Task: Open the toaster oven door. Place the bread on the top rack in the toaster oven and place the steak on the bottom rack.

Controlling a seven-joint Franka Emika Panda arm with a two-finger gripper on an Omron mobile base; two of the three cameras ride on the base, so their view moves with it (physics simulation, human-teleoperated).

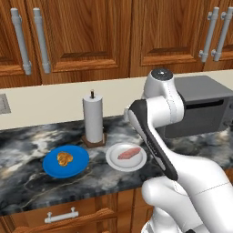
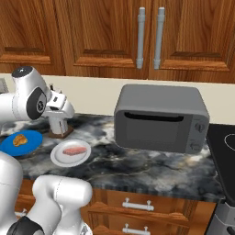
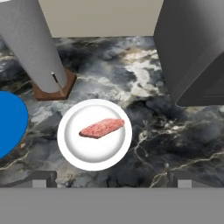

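Note:
The gray toaster oven (image 2: 160, 117) stands on the right of the counter, its dark door (image 2: 153, 129) shut, so both racks are hidden. The pink steak (image 3: 102, 127) lies on a white plate (image 3: 70, 148) in the middle of the counter, also seen from the left base (image 1: 129, 153). Left of it, the golden-brown bread (image 1: 64, 158) rests on a blue plate (image 1: 52, 169). My gripper (image 3: 111, 181) hangs open above the counter, over the near rim of the steak's plate, with nothing between its fingers. The toaster oven (image 3: 192, 48) is to its upper right.
A white paper-towel roll (image 1: 93, 119) on a wooden base stands behind the two plates. Wooden cabinets line the wall above. A dark stovetop (image 2: 225, 151) borders the counter on the far right. Drawers run below the counter's front edge.

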